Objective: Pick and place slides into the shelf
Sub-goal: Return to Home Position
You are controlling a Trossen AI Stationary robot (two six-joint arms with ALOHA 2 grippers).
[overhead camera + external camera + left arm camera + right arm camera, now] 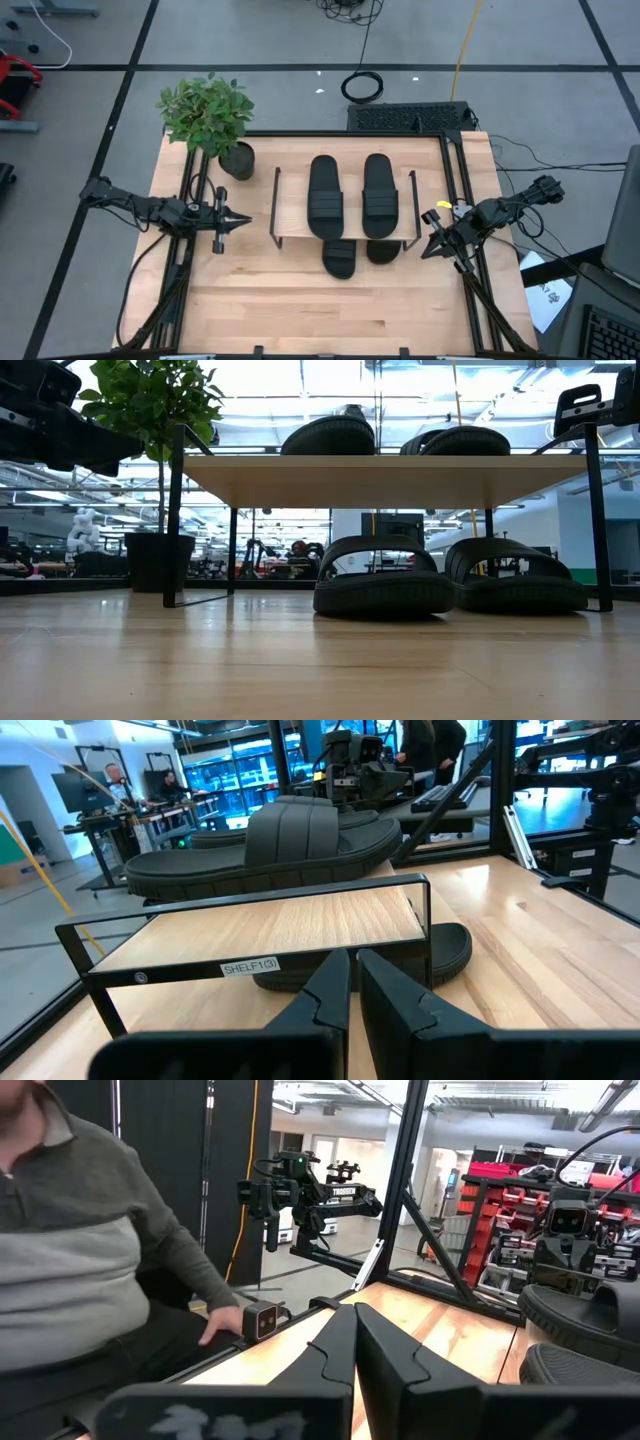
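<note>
Two black slides (326,194) (380,192) lie side by side, soles down, on the light-wood top board of the shelf (290,212). Two more slides (383,582) (518,580) rest on the table under the board; their ends (340,258) (381,252) stick out at its near edge. My left gripper (244,217) is shut and empty, left of the shelf, pointing at it (352,982). My right gripper (427,249) is shut and empty, right of the shelf's near corner (352,1338).
A potted plant (210,118) stands at the table's far left corner, close to the shelf. A dark keyboard (410,118) lies behind the table. A seated person (80,1250) with a hand at the table's edge shows in the right wrist view. Bare tabletop (330,310) lies near.
</note>
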